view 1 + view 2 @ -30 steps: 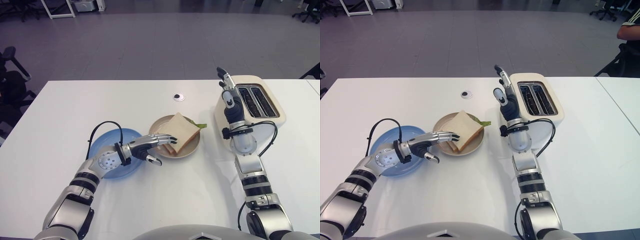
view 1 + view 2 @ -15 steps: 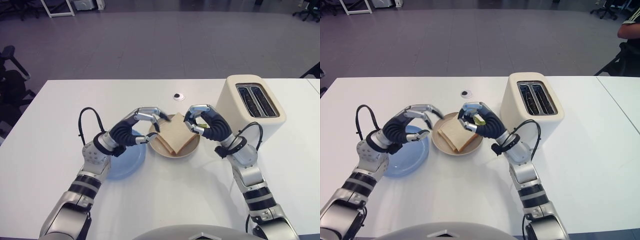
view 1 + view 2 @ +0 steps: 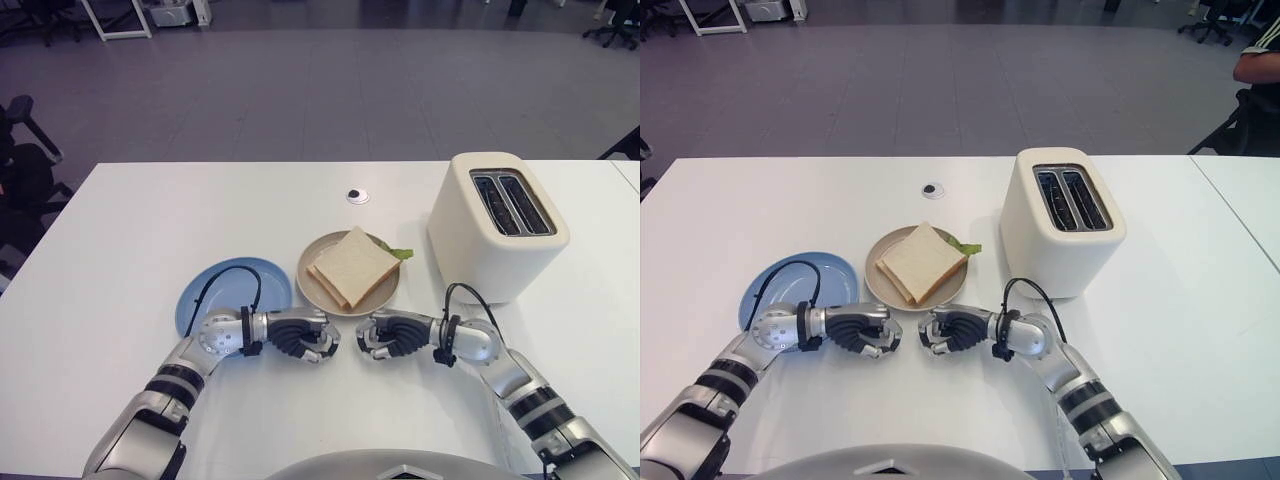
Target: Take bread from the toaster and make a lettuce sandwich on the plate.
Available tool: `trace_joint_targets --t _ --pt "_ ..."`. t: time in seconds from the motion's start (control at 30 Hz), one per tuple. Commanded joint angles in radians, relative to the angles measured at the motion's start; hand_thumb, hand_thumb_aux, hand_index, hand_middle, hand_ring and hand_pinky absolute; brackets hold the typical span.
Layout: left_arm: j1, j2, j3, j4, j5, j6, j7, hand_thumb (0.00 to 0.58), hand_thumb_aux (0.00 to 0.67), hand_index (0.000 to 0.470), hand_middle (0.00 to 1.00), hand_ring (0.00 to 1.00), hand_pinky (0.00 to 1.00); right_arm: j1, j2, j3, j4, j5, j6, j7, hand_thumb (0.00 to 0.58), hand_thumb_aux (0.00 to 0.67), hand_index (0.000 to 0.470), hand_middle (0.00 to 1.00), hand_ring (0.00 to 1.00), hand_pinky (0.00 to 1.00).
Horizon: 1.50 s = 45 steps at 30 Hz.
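A sandwich (image 3: 352, 267) of two bread slices lies on the beige plate (image 3: 322, 293), and a bit of green lettuce (image 3: 398, 253) pokes out at its right edge. The cream toaster (image 3: 494, 235) stands to the right with both slots showing dark inside. My left hand (image 3: 303, 335) rests low on the table in front of the plate, fingers curled, holding nothing. My right hand (image 3: 392, 336) lies beside it in the same way, fingers curled and nothing in them. The two fists face each other a few centimetres apart.
A blue plate (image 3: 233, 294) sits left of the beige one, partly under my left forearm. A small round black-and-white fitting (image 3: 356, 196) is set in the white table (image 3: 140, 220) behind the plates.
Both hands have dropped from either side of the sandwich to the table in front of the plate and closed into fists. The sandwich stays on the plate.
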Motion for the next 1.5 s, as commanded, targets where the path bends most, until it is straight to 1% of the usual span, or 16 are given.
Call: trace_joint_targets --t 0.03,0.17,0.2,0.27,0.3,0.33,0.37,0.43,0.47,0.5,0.53,0.57,0.6,0.8,1.0,1.5 --pt "-0.051 -0.010 0.010 0.077 0.231 0.069 0.227 0.580 0.670 0.470 1.00 1.00 1.00 -0.095 0.092 -0.019 0.184 -0.123 0.079 -0.212 0.580 0.670 0.470 1.00 1.00 1.00" --pt "-0.118 -0.026 0.010 0.111 0.398 0.136 0.501 0.580 0.665 0.466 1.00 1.00 1.00 -0.182 0.179 -0.075 0.334 -0.140 0.097 -0.439 0.580 0.670 0.470 1.00 1.00 1.00" --pt "-0.132 -0.031 0.015 0.117 0.418 0.145 0.560 0.568 0.573 0.402 0.96 0.96 0.96 -0.197 0.192 -0.085 0.358 -0.141 0.087 -0.483 0.580 0.670 0.470 1.00 1.00 1.00" --pt "-0.159 -0.041 0.027 0.127 0.440 0.142 0.665 0.553 0.525 0.369 0.93 0.93 0.93 -0.220 0.212 -0.113 0.394 -0.134 0.057 -0.562 0.580 0.670 0.470 1.00 1.00 1.00" --pt "-0.171 -0.046 0.037 0.130 0.440 0.138 0.713 0.501 0.423 0.297 0.91 0.91 0.91 -0.227 0.219 -0.125 0.401 -0.129 0.037 -0.595 0.580 0.670 0.470 1.00 1.00 1.00" --pt "-0.179 -0.050 0.048 0.128 0.438 0.129 0.759 0.432 0.331 0.232 0.87 0.87 0.87 -0.228 0.224 -0.139 0.394 -0.119 0.013 -0.620 0.580 0.670 0.470 1.00 1.00 1.00" --pt "-0.178 -0.057 0.063 0.122 0.401 0.103 0.765 0.000 0.000 0.000 0.76 0.76 0.76 -0.226 0.225 -0.151 0.375 -0.109 -0.009 -0.632 0.580 0.670 0.470 1.00 1.00 1.00" --pt "-0.155 -0.063 0.082 0.081 0.257 0.015 0.717 0.000 0.000 0.000 0.62 0.62 0.62 -0.207 0.220 -0.179 0.301 -0.051 -0.057 -0.602 0.580 0.670 0.470 1.00 1.00 1.00" --pt "-0.140 -0.060 0.080 0.056 0.174 -0.030 0.678 0.000 0.000 0.000 0.43 0.43 0.43 -0.192 0.213 -0.191 0.251 -0.013 -0.076 -0.575 0.580 0.670 0.470 1.00 1.00 1.00" --pt "-0.121 -0.052 0.068 0.014 0.059 -0.067 0.630 0.000 0.000 0.000 0.05 0.05 0.05 -0.171 0.204 -0.208 0.182 0.045 -0.094 -0.540 0.580 0.670 0.470 0.83 0.83 0.83" --pt "-0.100 -0.041 0.053 -0.039 -0.067 -0.086 0.575 0.000 0.000 0.000 0.00 0.00 0.00 -0.149 0.195 -0.226 0.109 0.107 -0.102 -0.505 0.560 0.547 0.383 0.64 0.64 0.64" --pt "-0.084 -0.032 0.041 -0.088 -0.179 -0.093 0.526 0.000 0.000 0.000 0.00 0.00 0.00 -0.133 0.191 -0.246 0.050 0.161 -0.107 -0.482 0.447 0.349 0.245 0.31 0.31 0.31" --pt "-0.073 -0.033 0.043 -0.138 -0.283 -0.086 0.490 0.000 0.000 0.000 0.00 0.00 0.00 -0.122 0.194 -0.270 0.000 0.214 -0.108 -0.470 0.000 0.000 0.000 0.00 0.00 0.00" --pt "-0.073 -0.108 0.162 -0.280 -0.532 0.001 0.426 0.000 0.000 0.000 0.00 0.00 0.00 -0.102 0.255 -0.385 -0.151 0.370 -0.131 -0.491 0.000 0.000 0.000 0.00 0.00 0.00" --pt "-0.094 -0.197 0.289 -0.274 -0.490 0.051 0.455 0.000 0.000 0.000 0.00 0.00 0.00 -0.103 0.270 -0.444 -0.162 0.330 -0.152 -0.528 0.000 0.000 0.000 0.00 0.00 0.00" --pt "-0.095 -0.287 0.378 -0.279 -0.398 0.059 0.431 0.000 0.000 0.000 0.00 0.00 0.00 -0.100 0.277 -0.465 -0.174 0.294 -0.146 -0.530 0.000 0.000 0.000 0.00 0.00 0.00"
